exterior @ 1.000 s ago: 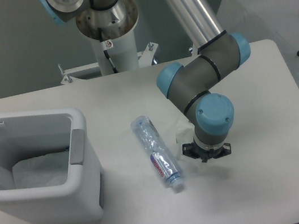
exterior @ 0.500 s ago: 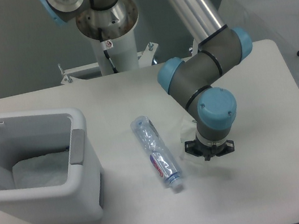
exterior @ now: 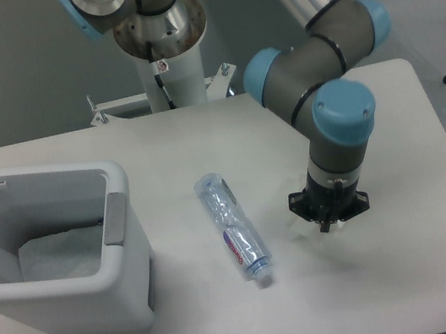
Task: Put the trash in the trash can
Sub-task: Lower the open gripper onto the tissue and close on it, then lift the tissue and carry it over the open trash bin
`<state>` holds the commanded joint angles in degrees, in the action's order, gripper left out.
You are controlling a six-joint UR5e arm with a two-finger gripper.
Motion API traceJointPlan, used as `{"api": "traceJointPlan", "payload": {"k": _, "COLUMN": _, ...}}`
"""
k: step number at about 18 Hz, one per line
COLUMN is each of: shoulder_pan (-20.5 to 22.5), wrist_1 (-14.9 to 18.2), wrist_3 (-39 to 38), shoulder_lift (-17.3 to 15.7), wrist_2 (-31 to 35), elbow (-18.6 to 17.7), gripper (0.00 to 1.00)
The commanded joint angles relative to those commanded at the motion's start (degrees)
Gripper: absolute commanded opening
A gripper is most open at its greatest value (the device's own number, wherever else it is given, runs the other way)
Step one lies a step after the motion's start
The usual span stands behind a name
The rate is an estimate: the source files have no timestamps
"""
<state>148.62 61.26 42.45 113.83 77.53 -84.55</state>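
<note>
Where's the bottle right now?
The bottle lies flat on the table, mid-frame, between the open bin on the left and the tool on the right, cap toward the camera.

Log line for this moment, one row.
end effector: over table, right of bottle | bottle: lying flat, untouched | bin: lid open | bag: on table, right of bottle

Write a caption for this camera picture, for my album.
Robot arm's gripper hovers over a white table, beside a crushed water bottle and an open trash can.

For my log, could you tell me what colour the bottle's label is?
Red and blue on the bottle, clearest in the fixed camera view.
</note>
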Motion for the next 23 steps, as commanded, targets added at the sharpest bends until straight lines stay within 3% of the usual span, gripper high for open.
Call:
{"api": "traceJointPlan", "payload": {"k": 5, "shoulder_pan": 0.17, "wrist_1": -0.17, "wrist_3": -2.55, "shoulder_lift": -5.01, "wrist_2": -11.24, "elbow": 0.44, "gripper": 0.0}}
{"api": "traceJointPlan", "payload": {"k": 8, "shoulder_pan": 0.09, "wrist_1": -0.44, "wrist_3": -4.91, "shoulder_lift": -6.33, "wrist_2": -17.49, "elbow": 2.72, "gripper": 0.0}}
{"api": "traceJointPlan", "payload": {"k": 18, "shoulder_pan": -1.14, "wrist_1": -0.53, "wrist_3": -14.67, "shoulder_lift": -12.31, "wrist_2": -32.78, "elbow": 6.76, "gripper": 0.0}}
{"api": "traceJointPlan", "payload": {"k": 23, "shoulder_pan": -2.54, "wrist_1": -0.62, "wrist_3": -20.03, "shoulder_lift": -14.07, "wrist_2": -37.36, "elbow": 9.05, "gripper": 0.0}}
